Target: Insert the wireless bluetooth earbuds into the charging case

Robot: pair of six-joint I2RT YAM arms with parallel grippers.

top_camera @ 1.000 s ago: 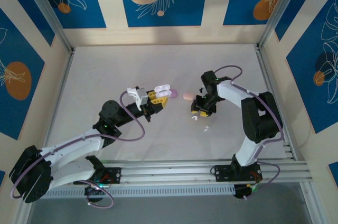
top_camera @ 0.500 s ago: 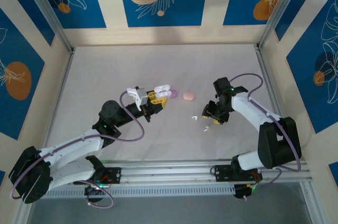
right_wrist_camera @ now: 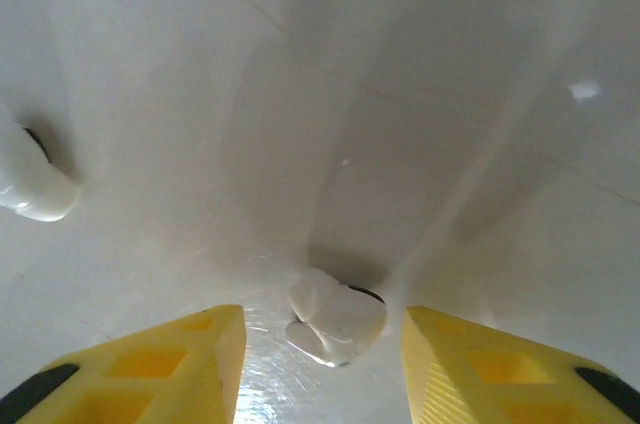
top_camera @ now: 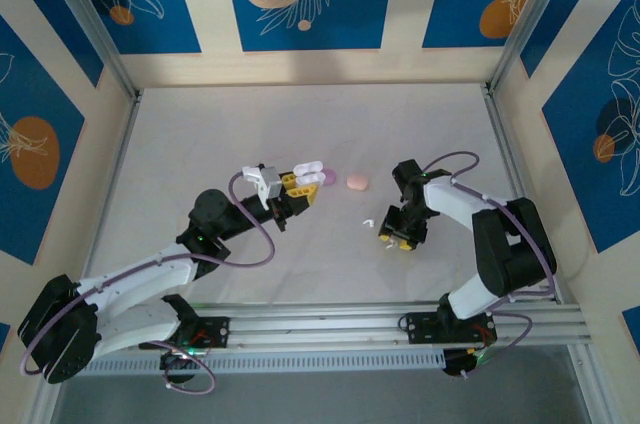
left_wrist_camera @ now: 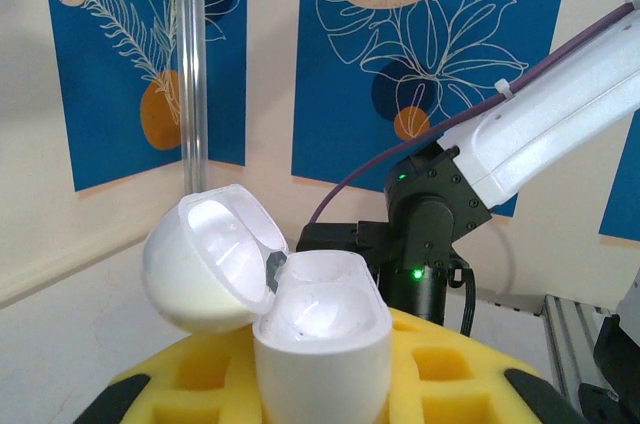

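Observation:
My left gripper is raised above the table and shut on a white charging case. In the left wrist view the case stands upright between the yellow pads of that gripper. Its lid is swung open to the left and both wells look empty. My right gripper is low over the table, open. One white earbud lies on the table between its yellow fingers, touching neither. A second white earbud lies to its left, the earbud at the left edge of the right wrist view.
A purple case and a peach case lie on the table just beyond the left gripper's tip. The right arm's elbow rises near the right wall. The metal rail runs along the near edge.
The right gripper moved away from the peach case, swung to the right, then came down and back over the nearer white earbud. The left arm and its case have not moved.

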